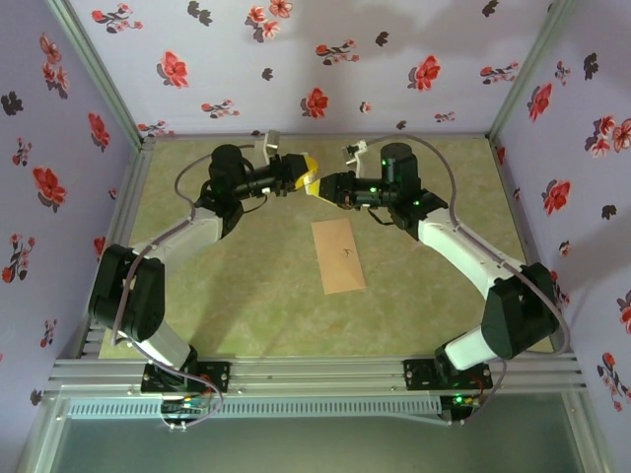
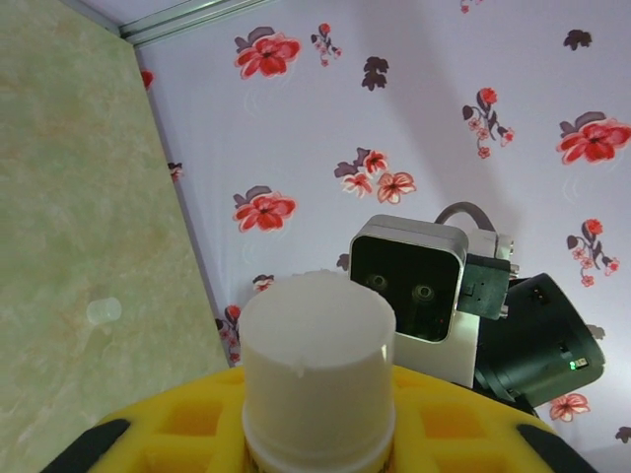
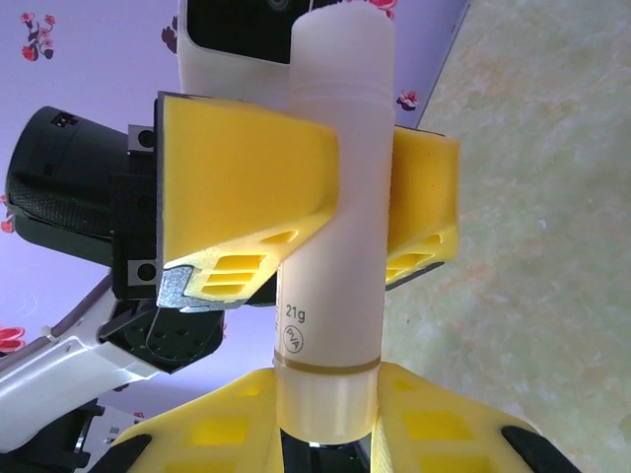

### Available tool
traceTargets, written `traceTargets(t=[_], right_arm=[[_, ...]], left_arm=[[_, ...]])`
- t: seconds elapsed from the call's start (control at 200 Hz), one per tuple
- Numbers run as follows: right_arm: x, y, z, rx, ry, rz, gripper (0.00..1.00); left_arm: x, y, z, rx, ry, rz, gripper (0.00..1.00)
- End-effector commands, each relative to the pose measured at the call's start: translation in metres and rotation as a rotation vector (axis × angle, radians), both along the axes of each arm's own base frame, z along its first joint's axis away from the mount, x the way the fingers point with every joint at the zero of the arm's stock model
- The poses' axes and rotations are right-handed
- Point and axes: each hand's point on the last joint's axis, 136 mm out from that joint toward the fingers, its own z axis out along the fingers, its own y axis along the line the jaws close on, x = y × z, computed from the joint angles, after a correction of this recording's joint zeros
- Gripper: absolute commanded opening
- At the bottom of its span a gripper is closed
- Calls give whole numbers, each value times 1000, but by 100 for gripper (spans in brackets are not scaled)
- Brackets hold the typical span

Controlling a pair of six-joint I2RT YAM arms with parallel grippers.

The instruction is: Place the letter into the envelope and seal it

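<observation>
Centrally, the envelope (image 1: pixel 338 255) lies flat on the bench (image 1: pixel 246 305), every edge free, with bare surface all round. Toward the far wall, the left end effector (image 3: pixel 335 197) clamps a white stick (image 3: pixel 340 286); the right end effector (image 3: pixel 327 414) grips its cap end.

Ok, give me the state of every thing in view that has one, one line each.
glue stick, held in the air between both tools, cap on.
left tool, shut on the glue stick's body.
right tool, shut on the glue stick's cap end.
envelope, lying flat on the table, touched by neither tool; sealed or not cannot be told.
</observation>
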Motion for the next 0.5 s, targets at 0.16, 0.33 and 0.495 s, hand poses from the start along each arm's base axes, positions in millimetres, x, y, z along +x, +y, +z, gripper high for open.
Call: traceTargets(t=[0.16, 0.33, 0.495], right_arm=[[4, 5, -1, -204, -121, -81, 17], [0, 20, -6, -373, -264, -159, 16], [-10, 44, -11, -521, -451, -210, 16]], left_arm=[[-14, -5, 5, 197, -76, 24, 0], [-24, -14, 4, 275, -59, 22, 0], [-34, -23, 3, 315, -34, 9, 0]])
